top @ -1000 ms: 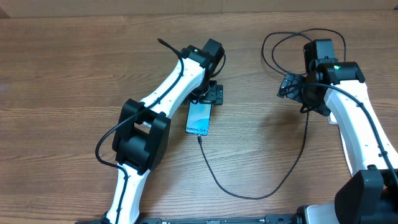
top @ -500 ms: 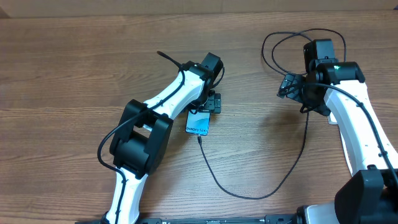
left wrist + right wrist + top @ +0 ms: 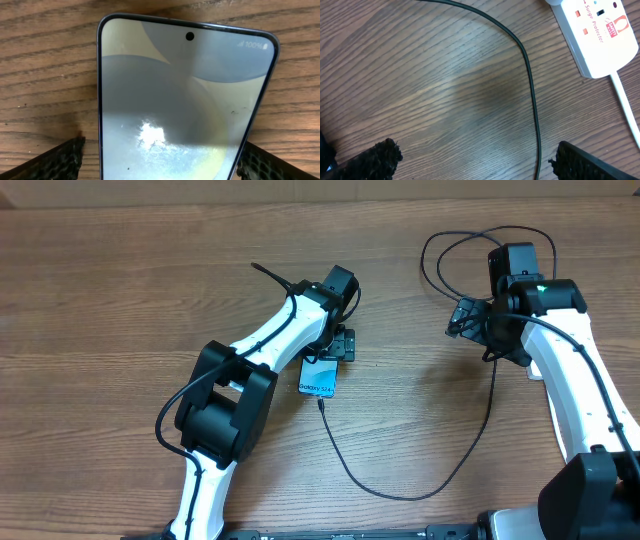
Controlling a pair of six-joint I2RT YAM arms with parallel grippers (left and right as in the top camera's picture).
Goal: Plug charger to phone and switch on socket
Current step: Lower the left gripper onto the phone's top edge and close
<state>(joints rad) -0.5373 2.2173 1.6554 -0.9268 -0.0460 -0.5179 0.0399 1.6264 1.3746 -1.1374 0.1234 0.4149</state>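
The phone (image 3: 318,379) lies flat on the wooden table with its light-blue screen lit. Its far end sits under my left gripper (image 3: 330,356). In the left wrist view the phone (image 3: 185,95) fills the frame, and my left gripper (image 3: 160,167) stands open with one finger on each side of it, not pressing on it. The charger (image 3: 400,494), a thin black cable, runs from the phone's near end in a wide curve to the right. I cannot tell if its tip is inserted. My right gripper (image 3: 477,162) hangs open over the charger (image 3: 532,100), beside the socket (image 3: 597,35).
The charger cable forms a loose loop (image 3: 450,250) at the back right, behind my right arm. The socket's thick white cord (image 3: 625,100) leaves its end toward the front. Bare wood lies to the left and at the front centre.
My left gripper has moved a little toward the front, over the phone's far end, and covers more of it. The right arm has not moved.
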